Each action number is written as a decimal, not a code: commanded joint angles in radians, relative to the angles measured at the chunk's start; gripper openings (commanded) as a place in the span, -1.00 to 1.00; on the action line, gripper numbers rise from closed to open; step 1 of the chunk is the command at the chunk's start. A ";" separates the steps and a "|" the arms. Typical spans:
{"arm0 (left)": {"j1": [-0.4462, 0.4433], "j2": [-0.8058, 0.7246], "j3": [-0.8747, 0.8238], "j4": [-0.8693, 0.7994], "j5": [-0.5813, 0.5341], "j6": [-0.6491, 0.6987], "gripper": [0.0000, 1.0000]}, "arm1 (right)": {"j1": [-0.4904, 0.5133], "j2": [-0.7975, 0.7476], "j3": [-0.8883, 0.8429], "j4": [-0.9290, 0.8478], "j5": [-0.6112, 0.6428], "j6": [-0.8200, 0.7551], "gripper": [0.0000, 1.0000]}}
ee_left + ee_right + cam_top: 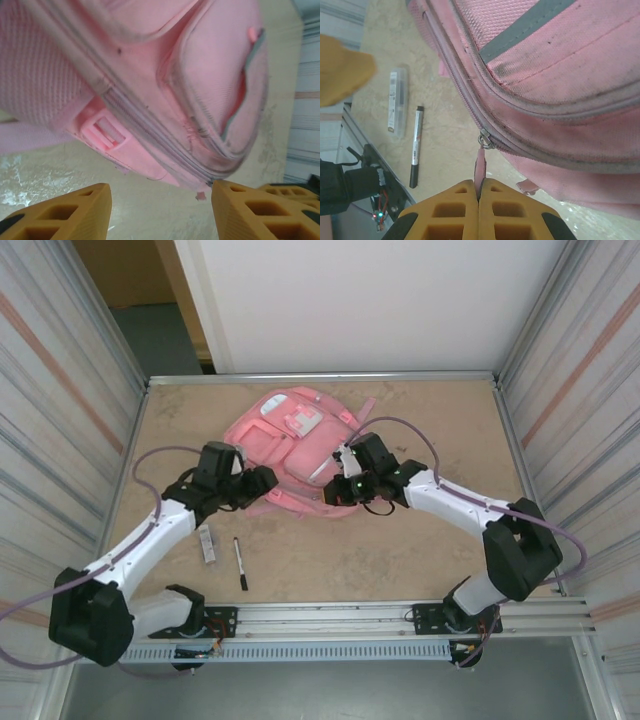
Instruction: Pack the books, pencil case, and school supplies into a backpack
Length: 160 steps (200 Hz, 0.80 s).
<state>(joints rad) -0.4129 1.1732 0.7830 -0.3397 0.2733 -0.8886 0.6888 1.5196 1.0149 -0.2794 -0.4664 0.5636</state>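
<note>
- Backpack (290,445), large, of pink woven fabric with paler front pockets, lies flat in the top external view at the middle of the tan worktop's (430,550) far half. The left gripper (262,482) is at its near-left edge and the right gripper (335,490) at its near edge.
- Toward the worktop's near-left corner, a slim whitish-grey pen with black ends and a small whitish-grey bar (207,542) lie side by side, apart from the backpack.
- Left wrist view: the left gripper (160,212) has its orange jaws standing apart with nothing between them. The backpack (150,75) lies just beyond, its zipped corner close above one finger (260,210); I cannot tell whether they touch.
- Right wrist view: the right gripper (479,202) has its jaws pressed together on a thin pink zip pull (480,167) that runs from the slider on the backpack's (560,75) zipped edge. The pen (415,147) and the bar (397,102) lie on the worktop to the left.
</note>
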 commanded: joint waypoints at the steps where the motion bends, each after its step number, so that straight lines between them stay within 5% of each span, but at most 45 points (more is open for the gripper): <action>1: -0.053 0.050 -0.017 0.083 -0.091 -0.121 0.10 | 0.045 0.026 0.056 0.036 -0.023 -0.009 -1.00; 49: -0.134 0.191 0.005 0.173 -0.184 -0.156 -0.02 | 0.102 0.037 0.054 0.089 -0.008 0.033 -1.00; 55: -0.134 0.206 -0.001 0.200 -0.186 -0.157 -0.20 | 0.106 0.037 0.052 0.089 -0.003 0.033 -1.00; 65: -0.134 0.221 -0.014 0.236 -0.180 -0.141 -0.81 | 0.106 0.037 0.055 0.072 0.006 0.025 -1.00; 73: -0.134 0.225 -0.018 0.247 -0.177 -0.129 -1.00 | 0.104 0.039 0.063 0.029 0.032 0.005 -1.00; 109: -0.060 0.154 0.005 0.138 -0.178 -0.038 -1.00 | 0.049 0.004 0.034 -0.174 0.246 -0.166 -1.00; 160: 0.252 0.205 0.049 0.093 0.205 0.125 -1.00 | -0.172 -0.103 -0.129 -0.147 0.363 -0.189 -1.00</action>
<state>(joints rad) -0.2802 1.3552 0.7799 -0.2138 0.3431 -0.8978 0.5945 1.4746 0.9409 -0.3508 -0.2554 0.4297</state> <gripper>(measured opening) 0.053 0.042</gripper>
